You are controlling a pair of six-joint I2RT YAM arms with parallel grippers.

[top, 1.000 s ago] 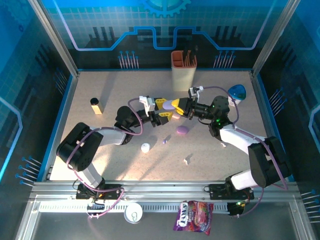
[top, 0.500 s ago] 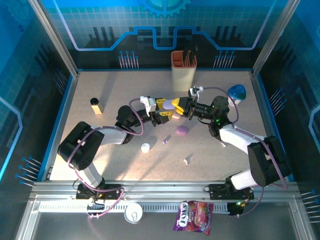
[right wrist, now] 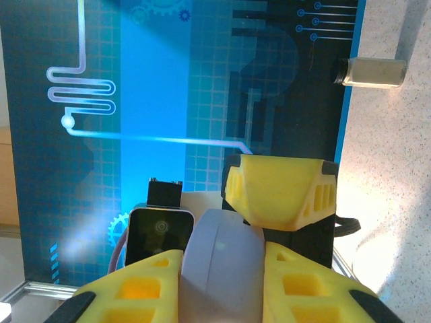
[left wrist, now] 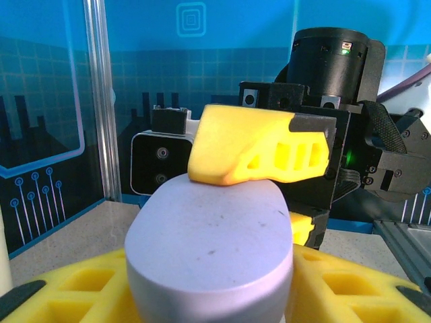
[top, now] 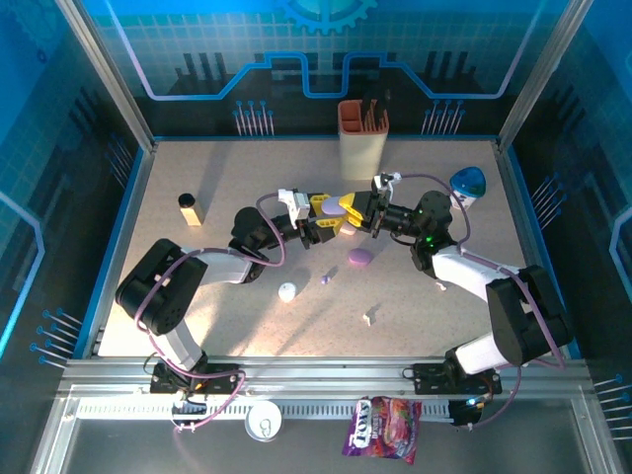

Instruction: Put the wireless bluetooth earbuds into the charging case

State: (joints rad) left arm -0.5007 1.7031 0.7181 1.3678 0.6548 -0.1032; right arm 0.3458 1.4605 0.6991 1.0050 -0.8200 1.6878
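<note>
A lilac pebble-shaped case (top: 346, 206) hangs above the table's middle, held by my right gripper. My left gripper (top: 331, 217) comes in from the left and is still part open around it; the case (left wrist: 212, 235) sits between its yellow fingers (left wrist: 81, 289). My right gripper (top: 358, 212) comes in from the right and is shut on it, the case (right wrist: 222, 262) wedged between its fingers (right wrist: 306, 286). On the table below lie a tiny purple earbud (top: 325, 279) and a small white earbud (top: 370, 317).
A pink case (top: 359, 257) and a purple case (top: 287, 291) lie near the middle. A tan holder (top: 362, 133) stands at the back, a blue dome (top: 468, 183) at the right and a small black-capped bottle (top: 189, 208) at the left. A candy bag (top: 383, 427) lies off the front edge.
My right gripper stays closed on the lilac case and my left is closing around it; the pair has crept very slightly toward the back. Nothing on the table has moved.
</note>
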